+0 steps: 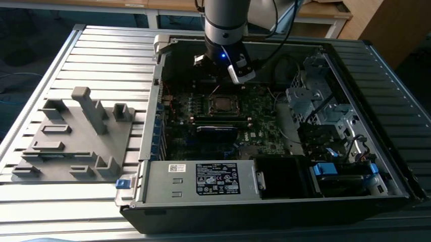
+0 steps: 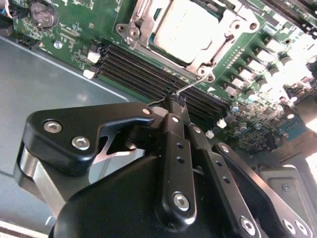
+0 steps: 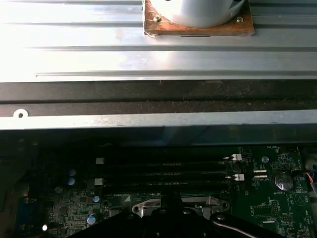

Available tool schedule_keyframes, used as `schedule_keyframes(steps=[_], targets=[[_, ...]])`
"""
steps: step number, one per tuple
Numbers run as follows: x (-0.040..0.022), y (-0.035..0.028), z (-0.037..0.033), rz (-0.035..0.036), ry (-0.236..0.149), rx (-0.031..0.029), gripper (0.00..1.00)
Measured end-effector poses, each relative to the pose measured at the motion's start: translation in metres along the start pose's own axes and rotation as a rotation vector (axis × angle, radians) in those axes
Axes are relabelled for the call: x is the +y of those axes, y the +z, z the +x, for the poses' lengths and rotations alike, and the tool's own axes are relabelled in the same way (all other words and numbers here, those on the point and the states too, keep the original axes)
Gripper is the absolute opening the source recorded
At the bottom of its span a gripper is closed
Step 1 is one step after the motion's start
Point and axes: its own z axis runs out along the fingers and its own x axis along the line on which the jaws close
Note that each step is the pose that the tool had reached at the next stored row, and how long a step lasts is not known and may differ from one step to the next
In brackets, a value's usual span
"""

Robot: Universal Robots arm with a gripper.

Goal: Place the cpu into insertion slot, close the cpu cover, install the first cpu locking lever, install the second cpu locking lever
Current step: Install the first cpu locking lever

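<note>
The gripper (image 2: 176, 101) fingers were pinched narrow on the wire locking lever (image 2: 190, 86). The cpu (image 2: 190, 29) sat in the insertion slot (image 1: 211, 107), under the closed cpu cover (image 2: 225, 22). Good practice: grip firmly, follow the lever's arc, clear the memory slots (image 2: 148, 69).

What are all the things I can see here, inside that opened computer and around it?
computer case: one, black, open, on the slatted metal table
circuit board: one, green, inside the case
cpu: one, silvery-grey, seated on the board
cpu cover: one, silvery frame, closed around the cpu
locking lever: one, thin metal wire, beside the cover
memory slots: several, black, beside the cpu
label box: one, grey, at the case's near edge
fixture plate: one, grey, on the exterior view's left of the case
robot arm: one, silvery, above the case
gripper: one, black, shut on the locking lever
</note>
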Motion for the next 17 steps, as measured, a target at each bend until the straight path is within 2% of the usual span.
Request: schedule_keyframes(steps=[17], targets=[[-0.0009,0.0039,-0.0028,-0.0005,0.000,-0.0003,0.11]])
